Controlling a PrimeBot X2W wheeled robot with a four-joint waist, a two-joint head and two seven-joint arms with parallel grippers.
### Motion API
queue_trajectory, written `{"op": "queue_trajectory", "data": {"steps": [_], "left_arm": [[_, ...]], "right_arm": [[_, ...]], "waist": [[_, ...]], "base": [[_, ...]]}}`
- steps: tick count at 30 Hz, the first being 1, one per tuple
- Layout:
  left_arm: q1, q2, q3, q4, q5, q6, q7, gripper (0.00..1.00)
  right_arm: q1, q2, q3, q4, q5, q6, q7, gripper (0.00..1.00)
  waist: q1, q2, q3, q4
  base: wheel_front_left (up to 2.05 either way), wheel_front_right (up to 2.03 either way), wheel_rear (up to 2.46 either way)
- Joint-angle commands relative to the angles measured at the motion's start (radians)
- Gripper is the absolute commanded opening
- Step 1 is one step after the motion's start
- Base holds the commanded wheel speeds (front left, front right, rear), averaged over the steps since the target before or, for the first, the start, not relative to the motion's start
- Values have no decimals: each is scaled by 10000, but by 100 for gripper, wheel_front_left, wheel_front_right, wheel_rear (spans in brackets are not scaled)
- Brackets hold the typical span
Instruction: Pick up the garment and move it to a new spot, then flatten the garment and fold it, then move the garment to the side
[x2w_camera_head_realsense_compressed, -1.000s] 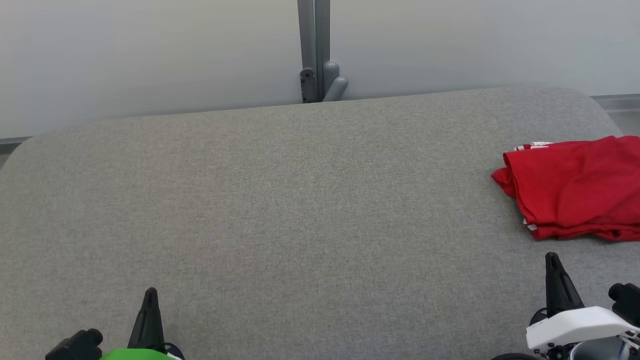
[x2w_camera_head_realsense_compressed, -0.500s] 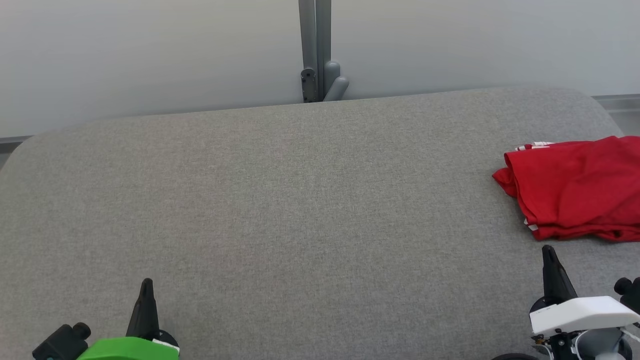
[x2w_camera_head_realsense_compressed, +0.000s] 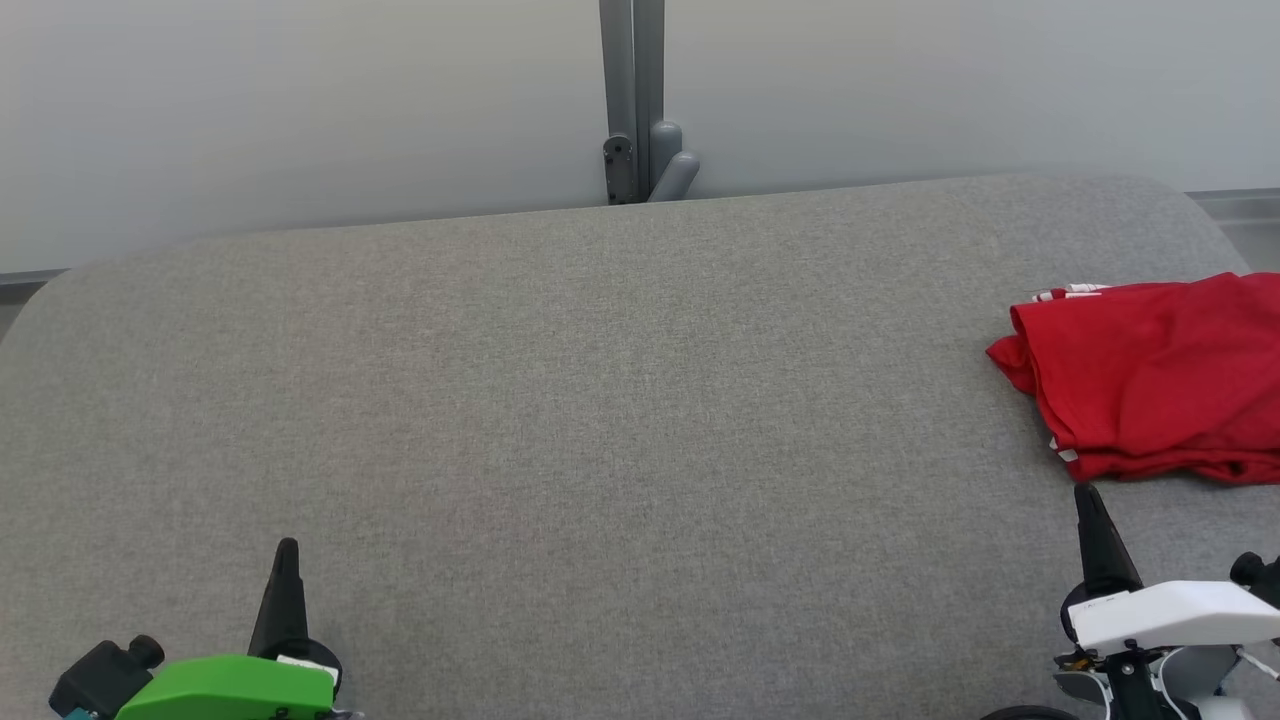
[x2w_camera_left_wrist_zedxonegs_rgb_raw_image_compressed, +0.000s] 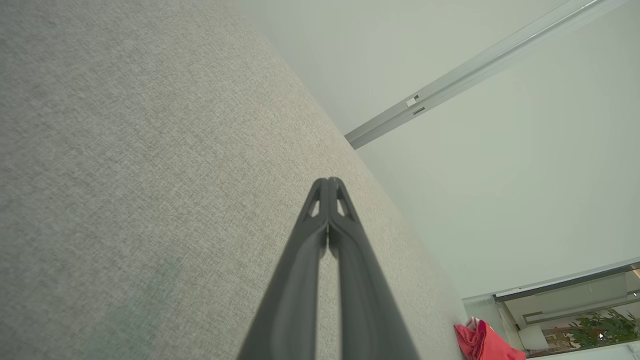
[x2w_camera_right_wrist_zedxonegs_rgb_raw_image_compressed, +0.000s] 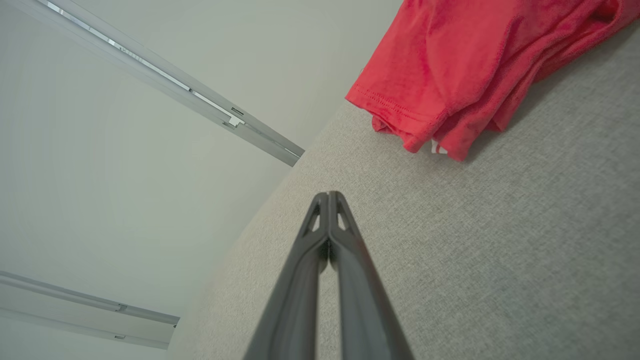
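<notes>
i saw the red garment (x2w_camera_head_realsense_compressed: 1150, 380) lying at the right edge of the grey fabric surface (x2w_camera_head_realsense_compressed: 600, 400), pale wall (x2w_camera_head_realsense_compressed: 300, 100) and grey post (x2w_camera_head_realsense_compressed: 630, 90) beyond, with left gripper (x2w_camera_head_realsense_compressed: 287, 548) and right gripper (x2w_camera_head_realsense_compressed: 1085, 492) pinched tight, empty, near me.

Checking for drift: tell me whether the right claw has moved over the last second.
Yes. The right claw has crept forward and slightly left, its tip now nearly at the near edge of the red garment.
</notes>
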Motion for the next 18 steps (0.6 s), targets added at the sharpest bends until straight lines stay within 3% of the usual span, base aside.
{"op": "queue_trajectory", "data": {"steps": [1, 18], "left_arm": [[-266, 63, 51, -116, -340, -66, 69, 0], [-564, 77, 185, -104, -2070, -95, 518, 0]], "right_arm": [[-254, -74, 15, -61, 366, -4, 80, 0], [-500, -86, 82, 55, 2407, -5, 564, 0]], "waist": [[0, 0, 1, 3], [0, 0, 12, 32]], "base": [[0, 0, 0], [0, 0, 0]]}}
